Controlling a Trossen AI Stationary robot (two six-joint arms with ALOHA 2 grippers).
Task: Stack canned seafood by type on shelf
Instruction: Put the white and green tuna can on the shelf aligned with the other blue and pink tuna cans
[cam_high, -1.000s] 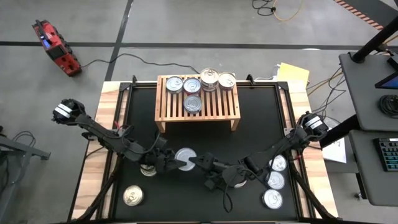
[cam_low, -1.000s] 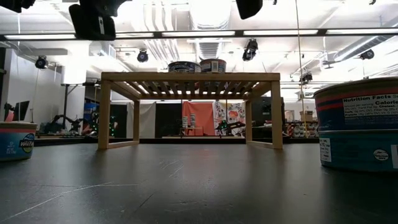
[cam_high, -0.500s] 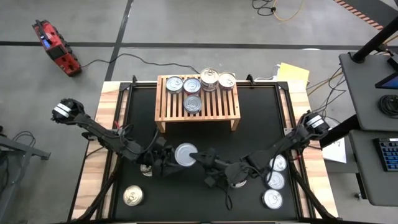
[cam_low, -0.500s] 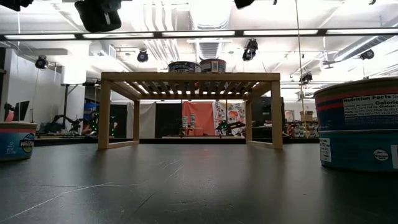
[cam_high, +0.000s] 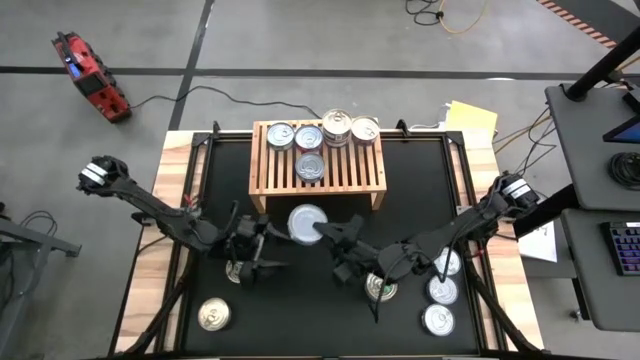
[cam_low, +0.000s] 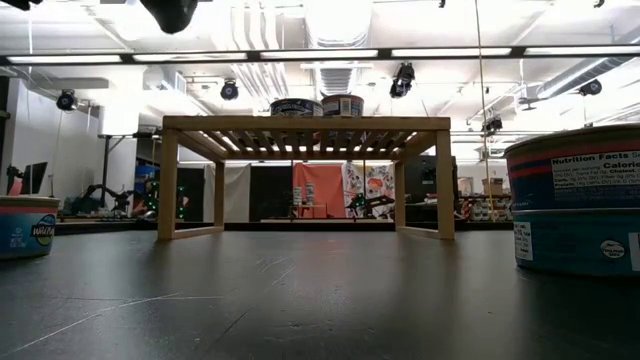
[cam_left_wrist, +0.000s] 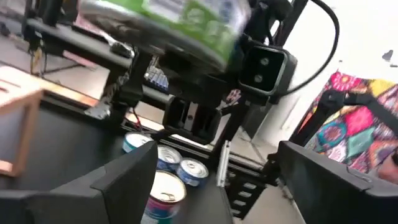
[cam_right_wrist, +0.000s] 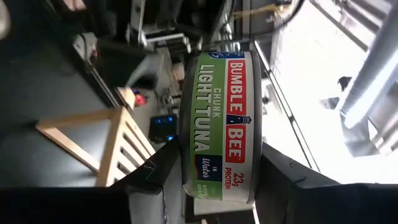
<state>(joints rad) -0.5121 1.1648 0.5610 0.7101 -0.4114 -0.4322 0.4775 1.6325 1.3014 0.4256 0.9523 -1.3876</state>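
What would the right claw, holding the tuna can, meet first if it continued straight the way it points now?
Probably the shelf: the right claw carries the Bumble Bee tuna can toward its front edge. Whether it would clear the slatted top is unclear.

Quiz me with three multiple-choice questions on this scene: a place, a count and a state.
1. The tuna can is: A held in front of the shelf; B on the shelf; C at the table's edge.
2. Lids visible on the shelf from above: A two; B five; C nine.
3. The left gripper is: A open; B shut on a can; C shut on the shelf.
A, the right gripper holds it there; B, five lids show; A, its fingers stand apart, empty.
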